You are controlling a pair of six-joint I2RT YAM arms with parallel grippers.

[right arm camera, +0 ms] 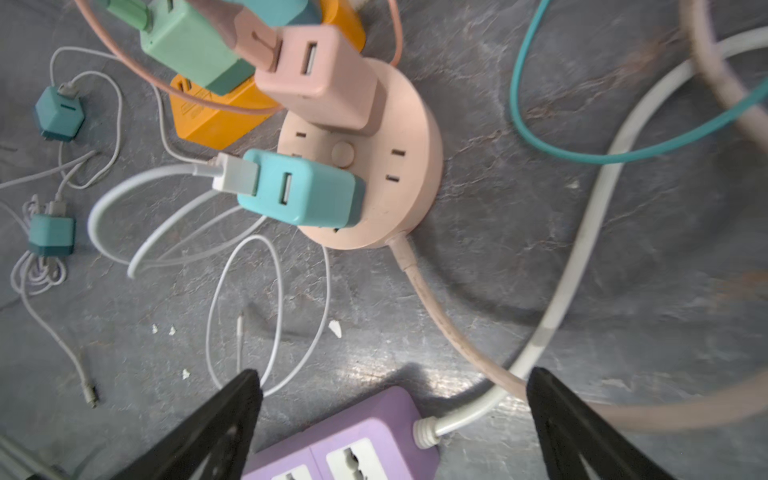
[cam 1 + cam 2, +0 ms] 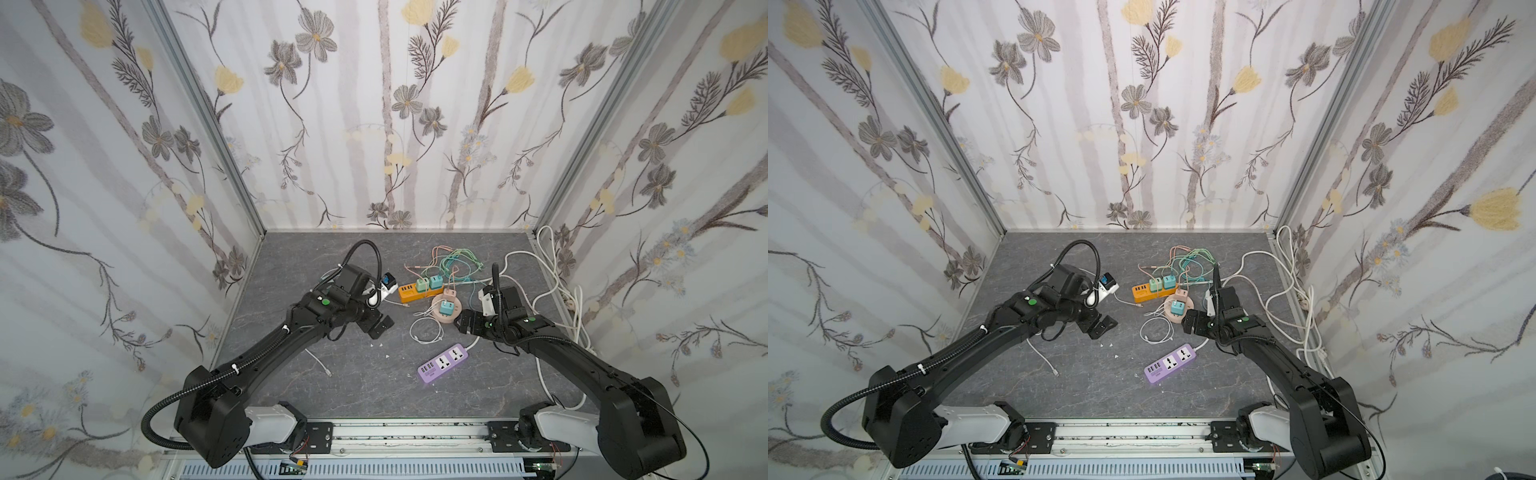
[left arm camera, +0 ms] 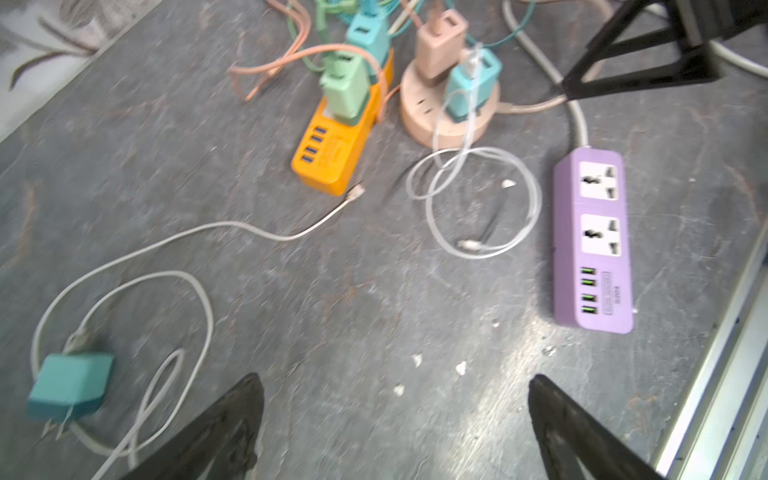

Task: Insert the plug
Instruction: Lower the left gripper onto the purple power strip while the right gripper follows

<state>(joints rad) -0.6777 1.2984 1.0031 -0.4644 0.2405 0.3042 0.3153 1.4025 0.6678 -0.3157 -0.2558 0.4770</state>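
Floral wallpaper walls; grey marbled tabletop.

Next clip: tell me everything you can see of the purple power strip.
The purple power strip is a rounded oblong, plastic by the look, lying flat on the grey table, in front of the round pink hub and apart from it. Its top carries two white sockets, both empty, four green USB ports and a small label. A white cord leaves its socket end.
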